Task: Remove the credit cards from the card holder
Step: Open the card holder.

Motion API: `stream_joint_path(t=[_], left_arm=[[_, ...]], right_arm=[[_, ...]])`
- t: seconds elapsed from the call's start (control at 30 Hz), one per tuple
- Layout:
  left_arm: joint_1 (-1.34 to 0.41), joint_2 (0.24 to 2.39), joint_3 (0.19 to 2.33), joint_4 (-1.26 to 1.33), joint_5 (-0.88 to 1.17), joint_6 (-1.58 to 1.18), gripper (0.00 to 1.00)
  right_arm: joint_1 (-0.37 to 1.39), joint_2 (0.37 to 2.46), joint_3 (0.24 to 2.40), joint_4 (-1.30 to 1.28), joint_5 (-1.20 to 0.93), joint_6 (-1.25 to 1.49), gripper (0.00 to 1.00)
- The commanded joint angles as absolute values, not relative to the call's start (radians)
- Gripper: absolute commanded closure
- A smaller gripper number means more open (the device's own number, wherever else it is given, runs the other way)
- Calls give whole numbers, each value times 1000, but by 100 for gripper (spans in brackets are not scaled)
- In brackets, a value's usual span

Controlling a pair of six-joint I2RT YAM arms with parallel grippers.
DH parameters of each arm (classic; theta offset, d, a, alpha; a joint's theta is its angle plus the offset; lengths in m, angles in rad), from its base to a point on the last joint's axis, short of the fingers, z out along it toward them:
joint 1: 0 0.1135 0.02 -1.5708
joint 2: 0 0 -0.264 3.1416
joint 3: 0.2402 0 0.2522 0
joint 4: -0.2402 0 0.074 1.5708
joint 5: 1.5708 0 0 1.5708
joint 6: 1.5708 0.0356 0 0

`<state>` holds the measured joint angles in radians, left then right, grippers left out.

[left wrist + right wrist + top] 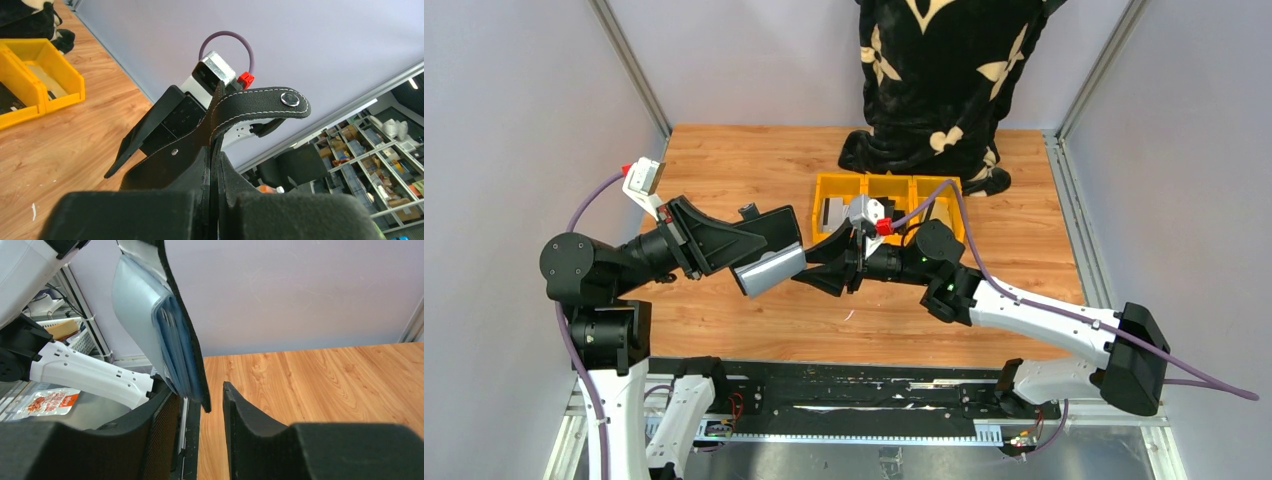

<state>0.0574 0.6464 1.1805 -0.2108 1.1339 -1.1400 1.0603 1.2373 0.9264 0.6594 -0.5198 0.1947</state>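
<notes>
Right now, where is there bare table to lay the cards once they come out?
Bare wood back-left, between the frame post and the yellow bins; also right of the bins, up to the side rail. Crowded at centre: left claw and right claw meet at the card holder.

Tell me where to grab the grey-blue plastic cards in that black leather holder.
Probably the grey-blue plastic cards' exposed edge, from the right tool's side: the left tool clamps the black leather holder's other end, leaving that edge free.

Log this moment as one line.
left tool: shut on card holder, held aloft | right tool: open, straddling its lower corner
</notes>
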Motion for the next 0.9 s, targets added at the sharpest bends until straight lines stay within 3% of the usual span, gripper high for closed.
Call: stream_joint_path(t=[0.0,0.23,0.7,0.87], left_arm=[[63,650,1207,-204,1154,-1163,100],[63,648,1213,-207,1155,-1166,100],[62,651,1219,-228,1155,-1159,100],[62,652,1215,-228,1152,-1159,100]], right_arm=[[1068,1235,927,758,-456,227,62],[1069,1255,934,814,-401,227,68],[1141,1279,1006,906,-400,128,46],[1144,1261,1008,925,-406,144,44]])
